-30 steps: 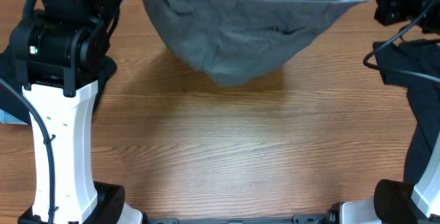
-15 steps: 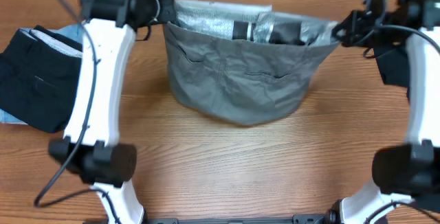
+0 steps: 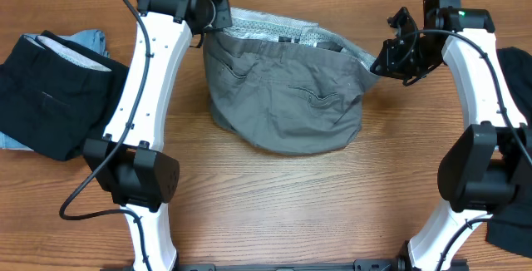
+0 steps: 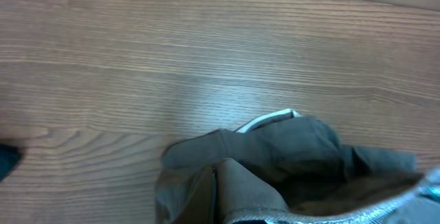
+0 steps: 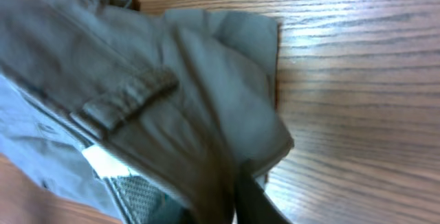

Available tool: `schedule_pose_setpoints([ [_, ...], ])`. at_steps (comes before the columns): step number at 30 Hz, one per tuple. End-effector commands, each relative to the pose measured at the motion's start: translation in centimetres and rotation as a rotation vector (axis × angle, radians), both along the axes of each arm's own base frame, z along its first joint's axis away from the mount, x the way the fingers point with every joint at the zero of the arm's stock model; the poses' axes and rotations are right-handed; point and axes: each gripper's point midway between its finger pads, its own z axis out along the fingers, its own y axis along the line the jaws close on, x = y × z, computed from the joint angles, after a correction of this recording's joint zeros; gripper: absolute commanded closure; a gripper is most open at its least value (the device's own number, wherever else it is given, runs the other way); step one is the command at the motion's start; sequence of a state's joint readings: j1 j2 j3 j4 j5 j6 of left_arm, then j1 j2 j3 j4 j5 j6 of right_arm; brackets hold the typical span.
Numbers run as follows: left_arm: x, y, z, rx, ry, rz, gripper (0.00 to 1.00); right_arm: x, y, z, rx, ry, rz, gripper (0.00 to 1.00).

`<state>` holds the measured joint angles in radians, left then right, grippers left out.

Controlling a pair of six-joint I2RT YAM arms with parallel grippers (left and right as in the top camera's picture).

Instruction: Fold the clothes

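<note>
Since the grey garment [image 3: 283, 109] looks soft and floppy, its corners suit gripping: left hand [image 3: 218, 15] pinches the upper-left one, right hand [image 3: 391, 55] grip unclear.

**A:** The grey garment [image 3: 283, 105] no longer hangs up close under the camera?

**B:** No. It is down on the table [image 3: 291, 213] now, still bunched up rather than spread out flat. Its rounded lower edge lies toward the near side and its waistband along the far side.

**A:** And the arms?

**B:** Both are lower and reach out to the far side. The left gripper [image 3: 214, 15] sits at the garment's far left corner and the right gripper [image 3: 389, 55] at its far right corner, which sags lower than before.

**A:** Anything else?

**B:** With the left arm swung aside, the black pile [image 3: 41, 96] at the left shows almost whole.
</note>
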<state>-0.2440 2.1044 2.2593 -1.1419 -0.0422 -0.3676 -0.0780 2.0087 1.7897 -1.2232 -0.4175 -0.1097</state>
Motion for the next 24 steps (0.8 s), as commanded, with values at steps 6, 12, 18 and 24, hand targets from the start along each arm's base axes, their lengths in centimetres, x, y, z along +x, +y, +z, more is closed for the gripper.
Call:
schedule_pose_setpoints([
  [6, 0.1, -0.9, -0.3, 0.019, -0.003, -0.016, 0.96, 0.3, -0.1, -0.2, 0.024, 0.050, -0.129, 0.45],
  [12, -0.2, -2.1, -0.1, 0.038, -0.013, -0.072, 0.96, 0.5, 0.0, -0.1, 0.072, 0.133, -0.333, 0.40],
  [18, -1.6, -5.2, 2.7, 0.042, -0.083, -0.160, 0.96, 1.7, 0.2, -0.1, 0.051, 0.091, -0.363, 0.40],
  [24, -4.5, -5.7, 9.4, 0.033, -0.216, -0.171, 0.96, 2.5, 0.2, 0.2, 0.072, 0.083, -0.422, 0.43],
])
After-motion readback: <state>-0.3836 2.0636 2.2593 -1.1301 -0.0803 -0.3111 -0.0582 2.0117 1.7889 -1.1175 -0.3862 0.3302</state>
